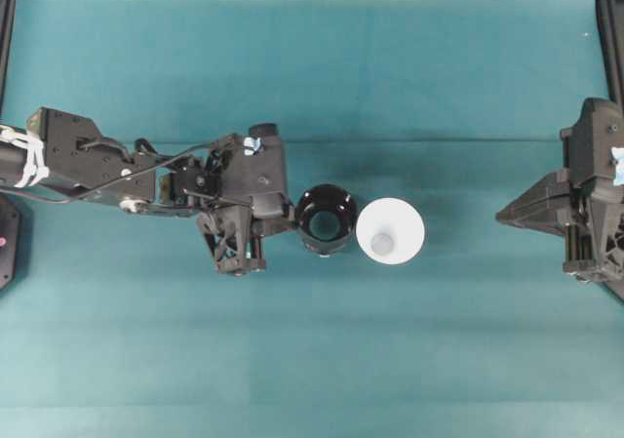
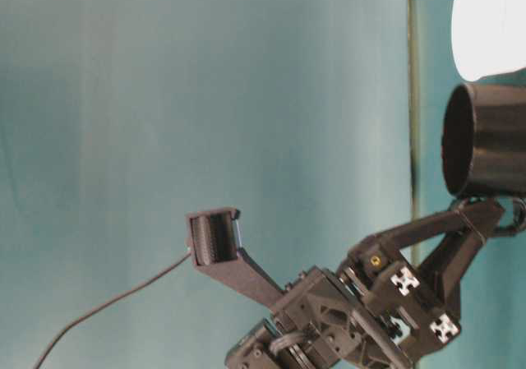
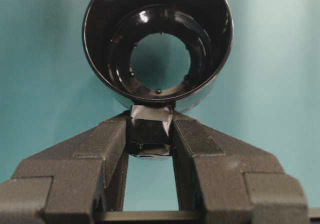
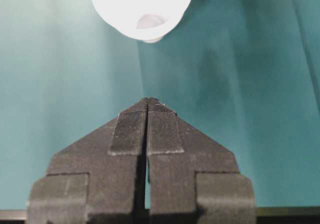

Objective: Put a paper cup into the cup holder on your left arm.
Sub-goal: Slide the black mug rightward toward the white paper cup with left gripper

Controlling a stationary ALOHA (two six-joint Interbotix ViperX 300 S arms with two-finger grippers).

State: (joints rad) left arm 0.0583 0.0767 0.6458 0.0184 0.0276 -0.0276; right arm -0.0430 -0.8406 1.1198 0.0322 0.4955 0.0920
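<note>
Covering the table, teal cloth (image 1: 292,360) bears paper cup (image 1: 390,230); left pincer (image 3: 150,134) clamps cup holder (image 3: 157,44), right pincer (image 4: 147,107) together.

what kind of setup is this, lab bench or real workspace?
Looks like a lab test bench: a plain teal tabletop, two black robot arms facing each other, and only staged props, a black cup holder clamped in the left gripper beside a white paper cup.

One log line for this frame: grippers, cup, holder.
left gripper: shut on cup holder tab | right gripper: shut, empty | paper cup: on table beside holder, not inserted
</note>
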